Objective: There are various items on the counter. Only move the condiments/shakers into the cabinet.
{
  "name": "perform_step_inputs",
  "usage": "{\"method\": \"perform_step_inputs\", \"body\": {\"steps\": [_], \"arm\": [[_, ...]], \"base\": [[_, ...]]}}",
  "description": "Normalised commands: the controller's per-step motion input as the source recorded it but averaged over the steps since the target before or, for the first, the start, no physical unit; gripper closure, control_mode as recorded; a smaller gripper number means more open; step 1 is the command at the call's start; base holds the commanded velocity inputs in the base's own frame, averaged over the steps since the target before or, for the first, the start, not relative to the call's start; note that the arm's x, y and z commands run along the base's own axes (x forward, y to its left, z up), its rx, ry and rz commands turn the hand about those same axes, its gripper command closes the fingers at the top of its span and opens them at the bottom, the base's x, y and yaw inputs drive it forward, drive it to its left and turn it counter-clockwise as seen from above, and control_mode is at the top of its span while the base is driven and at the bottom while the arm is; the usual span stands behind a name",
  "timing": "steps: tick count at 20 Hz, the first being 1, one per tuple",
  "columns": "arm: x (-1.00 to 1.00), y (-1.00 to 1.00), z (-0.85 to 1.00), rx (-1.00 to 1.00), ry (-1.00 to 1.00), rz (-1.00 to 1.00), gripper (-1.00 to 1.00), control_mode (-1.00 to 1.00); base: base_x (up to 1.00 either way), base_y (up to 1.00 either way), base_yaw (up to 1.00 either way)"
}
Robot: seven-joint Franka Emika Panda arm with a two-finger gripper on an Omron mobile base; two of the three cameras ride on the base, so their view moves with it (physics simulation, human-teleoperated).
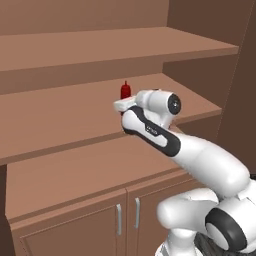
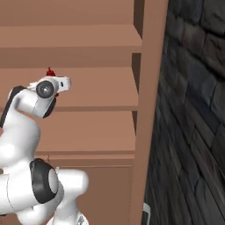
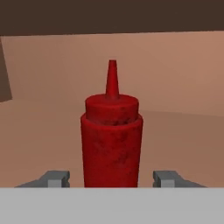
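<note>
A plain dark red squeeze bottle (image 3: 111, 144) with a pointed nozzle, one of the condiments, stands upright on a middle shelf (image 1: 60, 115) of the brown wooden cabinet. My gripper (image 3: 112, 178) is open around it, with a grey fingertip (image 3: 57, 178) on either side and a clear gap to the bottle on both. In the left base view the bottle's top (image 1: 125, 90) pokes up just behind my white hand. In the right base view only its red tip (image 2: 49, 71) rises above the hand. The counter is in view below.
Another shelf (image 1: 115, 47) runs closely above the bottle's shelf. Two lower doors with silver bar handles (image 1: 119, 219) sit under a ledge. The cabinet's side post (image 2: 149, 88) and a dark stone wall (image 2: 193, 110) bound the right.
</note>
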Motion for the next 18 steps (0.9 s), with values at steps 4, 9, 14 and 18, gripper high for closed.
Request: {"method": "perform_step_inputs", "body": {"steps": [4,9,14,18], "arm": [[-1.00,-0.23,-0.05,0.00,-0.02,-0.05,-1.00,-1.00],[-1.00,-0.56,0.10,0.07,-0.02,-0.20,-1.00,-1.00],[-1.00,-0.61,0.76,0.22,0.02,-0.37,-1.00,-1.00],[-1.00,-0.56,0.59,0.14,0.25,-0.41,-1.00,-1.00]], "base": [[0.00,0.00,0.00],[0.00,0.00,0.00],[0.00,0.00,0.00],[0.00,0.00,0.00]]}}
